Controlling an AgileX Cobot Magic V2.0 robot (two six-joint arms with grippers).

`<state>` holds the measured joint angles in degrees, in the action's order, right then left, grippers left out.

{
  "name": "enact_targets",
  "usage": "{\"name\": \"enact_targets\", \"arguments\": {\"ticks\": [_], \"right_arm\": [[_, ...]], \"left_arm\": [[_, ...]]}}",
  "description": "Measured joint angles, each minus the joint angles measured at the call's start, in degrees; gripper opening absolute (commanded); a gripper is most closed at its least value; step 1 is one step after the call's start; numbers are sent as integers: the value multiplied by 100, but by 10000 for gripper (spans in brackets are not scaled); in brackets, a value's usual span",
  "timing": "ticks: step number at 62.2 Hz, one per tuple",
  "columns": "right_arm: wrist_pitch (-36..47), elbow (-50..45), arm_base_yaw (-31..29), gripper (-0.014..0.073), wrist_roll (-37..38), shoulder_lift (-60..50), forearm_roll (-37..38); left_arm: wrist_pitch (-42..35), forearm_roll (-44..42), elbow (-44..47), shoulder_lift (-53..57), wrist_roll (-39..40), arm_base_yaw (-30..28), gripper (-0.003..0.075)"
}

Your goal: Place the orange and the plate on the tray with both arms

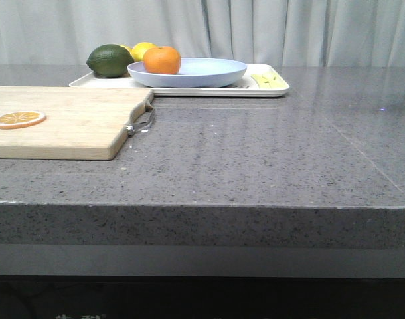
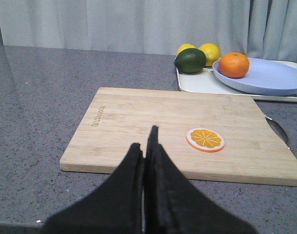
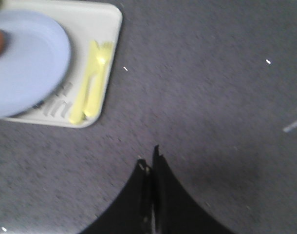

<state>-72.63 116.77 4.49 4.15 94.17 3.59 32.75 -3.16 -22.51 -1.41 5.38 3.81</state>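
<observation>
**Orange and plate sit on the tray; both grippers empty**

The plate [image 1: 187, 72] rests on the tray [image 1: 272, 89] at the far side of the table [image 1: 255, 159], and the orange [image 1: 162, 60] lies in the plate near its left edge. An avocado [image 1: 110, 60] and lemons [image 1: 142, 49] crowd the tray's left end; a yellow fork [image 3: 92, 80] lies on its right end, just beside the plate

The left gripper [image 2: 147, 146] hangs above the near edge of the board [image 2: 139, 126], fingers pressed together, nothing between them. An orange slice [image 2: 205, 139] lies on the board, apart from the fingertips. The right gripper [image 3: 151, 163] hovers over bare table, well apart from the tray corner; its fingers are likewise pressed together on nothing, though that view is blurred

Judged from this layout, the placing looks finished: both task items are on the tray and neither arm is touching anything. The step in hand seems to be clearing away. What is left probably calls only for keeping both arms off the tray, so the plate is not nudged and the orange does not roll
</observation>
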Motion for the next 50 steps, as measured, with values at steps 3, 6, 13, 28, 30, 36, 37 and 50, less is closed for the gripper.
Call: {"name": "enact_targets", "arguments": {"ticks": [3, 6, 13, 28, 30, 36, 37, 50], "right_arm": [[0, -437, 0, -60, -43, -310, 158], [0, -945, 0, -60, -65, -626, 271], [0, -2086, 0, -60, -102, -1358, 342], [1062, -4406, 0, -60, -351, -3090, 318], [1311, -4738, 0, -60, -381, -3367, 304], [1969, -5612, 0, -60, -415, -4151, 224], [2063, -5728, 0, -60, -415, -4261, 223], [3226, -7279, 0, -60, -498, -5980, 136]], "left_arm": [[0, 0, 0, 0, 0, 0, -18], [0, 0, 0, 0, 0, 0, -18], [0, 0, 0, 0, 0, 0, -18], [0, 0, 0, 0, 0, 0, -18], [0, 0, 0, 0, 0, 0, -18], [0, 0, 0, 0, 0, 0, -18], [0, 0, 0, 0, 0, 0, -18], [0, 0, 0, 0, 0, 0, -18]]}}
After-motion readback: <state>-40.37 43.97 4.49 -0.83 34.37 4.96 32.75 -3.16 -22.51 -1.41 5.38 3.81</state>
